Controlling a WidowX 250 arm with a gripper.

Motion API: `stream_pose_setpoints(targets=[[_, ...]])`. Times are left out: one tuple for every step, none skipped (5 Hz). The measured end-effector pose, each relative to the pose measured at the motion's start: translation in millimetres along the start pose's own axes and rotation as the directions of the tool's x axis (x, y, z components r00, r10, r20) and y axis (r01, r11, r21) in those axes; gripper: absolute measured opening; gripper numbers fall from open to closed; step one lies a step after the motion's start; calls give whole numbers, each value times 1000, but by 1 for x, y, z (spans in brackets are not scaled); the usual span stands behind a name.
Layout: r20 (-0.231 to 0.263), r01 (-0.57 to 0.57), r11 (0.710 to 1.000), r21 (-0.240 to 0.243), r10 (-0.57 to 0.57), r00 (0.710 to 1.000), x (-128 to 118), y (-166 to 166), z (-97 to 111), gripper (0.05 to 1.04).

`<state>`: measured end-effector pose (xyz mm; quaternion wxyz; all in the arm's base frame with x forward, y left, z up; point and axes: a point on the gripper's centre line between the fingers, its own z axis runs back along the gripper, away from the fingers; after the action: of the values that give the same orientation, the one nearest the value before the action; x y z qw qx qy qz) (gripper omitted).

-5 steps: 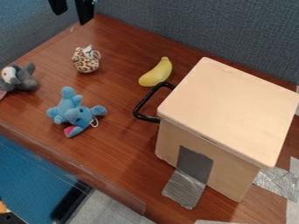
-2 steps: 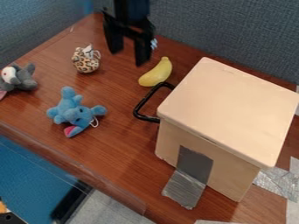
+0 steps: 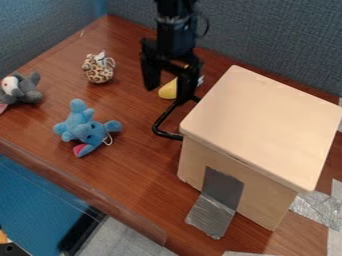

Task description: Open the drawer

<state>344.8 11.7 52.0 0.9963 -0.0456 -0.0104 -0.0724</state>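
Note:
The black gripper [image 3: 167, 95] hangs from the top edge at upper middle, its two fingers apart and pointing down. One finger stands over the table to the left, and the other overlaps the upper end of the black handle [image 3: 160, 121]; whether they touch cannot be told. The handle sticks out from the left side of the light wooden box [image 3: 264, 127]. No gap shows between the drawer and the box, and the handle's face is turned away from view.
Partly behind the gripper lies a yellow banana [image 3: 168, 90]. On the table's left [image 3: 127, 175] are a leopard-spotted toy [image 3: 99, 70], a blue plush toy [image 3: 85, 129] and a grey plush toy [image 3: 24, 89]. Silver tape [image 3: 210, 215] holds the box's front; fabric partitions rise behind.
The arm has come in from the top edge, moving right and downward toward the handle, and now covers part of the banana. The box, handle and toys have stayed put.

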Motion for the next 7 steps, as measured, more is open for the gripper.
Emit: stream_pose_setpoints(targets=[[-58,-33,999,-30,31,998,-5,-2,-18,999],[-104,-63,997,-41,59,993,-10,-1,-30,999],[-140,-72,996,-60,63,988,-13,-2,-33,949],[-131,-72,995,-75,62,989,-13,-1,-33,660],[-101,-85,994,-68,78,992,-7,12,-26,369],[-85,-101,993,-54,97,992,-5,28,-21,171],[-78,-133,991,-30,130,988,-8,54,-18,110]])
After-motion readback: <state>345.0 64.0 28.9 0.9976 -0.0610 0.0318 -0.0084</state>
